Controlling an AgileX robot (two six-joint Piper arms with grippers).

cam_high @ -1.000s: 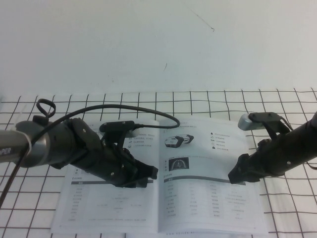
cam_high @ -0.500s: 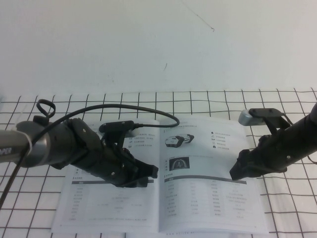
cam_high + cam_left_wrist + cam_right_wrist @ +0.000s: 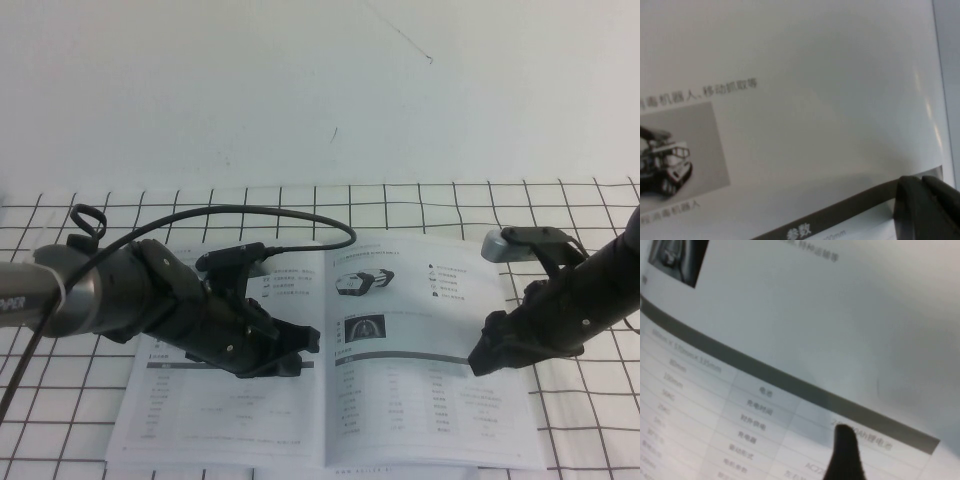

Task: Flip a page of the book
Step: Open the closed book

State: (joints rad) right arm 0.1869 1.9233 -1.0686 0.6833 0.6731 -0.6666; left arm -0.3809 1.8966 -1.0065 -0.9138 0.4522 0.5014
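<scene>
The book [image 3: 230, 415] lies open and flat on the grid-patterned cloth. Its right-hand page [image 3: 420, 320] carries a machine photo, an icon column, a small dark photo and a grey-headed table. My left gripper [image 3: 305, 350] rests low over the left page, close to the spine. In the left wrist view its fingers [image 3: 925, 205] are together, over the grey table header. My right gripper [image 3: 485, 358] sits low on the right page near its outer edge. In the right wrist view it shows as a single dark tip [image 3: 845, 450] on the table rows of the page [image 3: 790, 340].
The black-and-white grid cloth [image 3: 580, 420] covers the table around the book. A plain white wall [image 3: 320, 90] stands behind. A black cable [image 3: 300, 215] loops over the left arm above the book's top edge.
My right gripper has slid a little outward toward the page's right edge. My left gripper has barely shifted. The page stays flat.
</scene>
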